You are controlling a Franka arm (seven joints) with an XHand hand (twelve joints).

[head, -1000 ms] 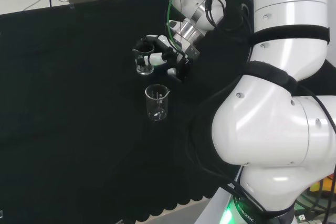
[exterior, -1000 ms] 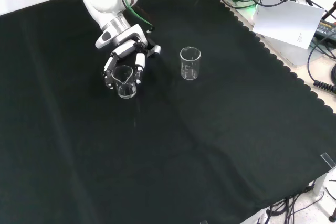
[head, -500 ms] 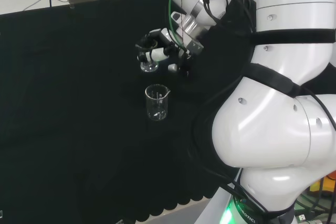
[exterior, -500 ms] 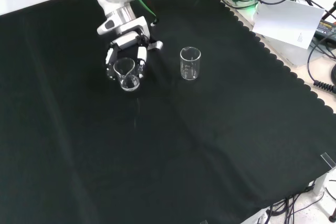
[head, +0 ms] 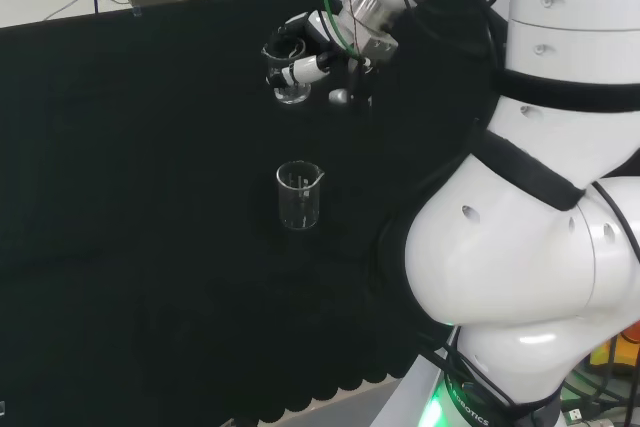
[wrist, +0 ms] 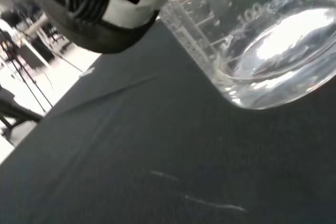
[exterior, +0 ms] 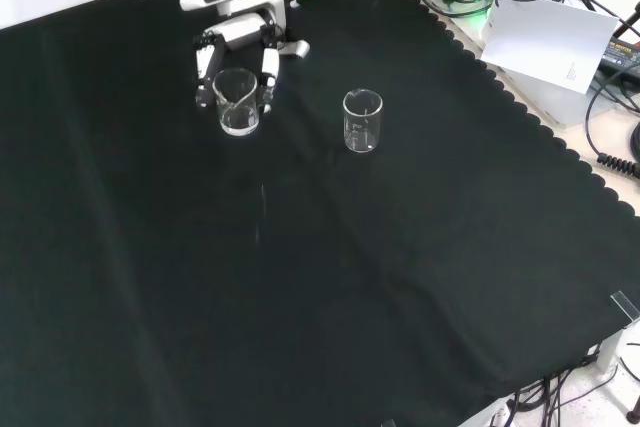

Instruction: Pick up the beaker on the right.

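Light: bright, even room light from above.
Cloth (exterior: 300,277): very dark, swallows shadows; faint creases catch light.
Arm (head: 540,247): white links glossy, soft highlights.
Beaker (wrist: 262,45): strong white glare on its base in the wrist view; edges soft.
Hand (wrist: 105,3): blurred, out of focus close to the wrist lens.
Paper (exterior: 550,42): nearly blown out.

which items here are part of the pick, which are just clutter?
In the job:
- held beaker, clear glass, fingers curled round it
- hand

Lying about:
- second beaker, upright on the black cloth, untouched
- white paper sheet and cables off the cloth's edge, front view
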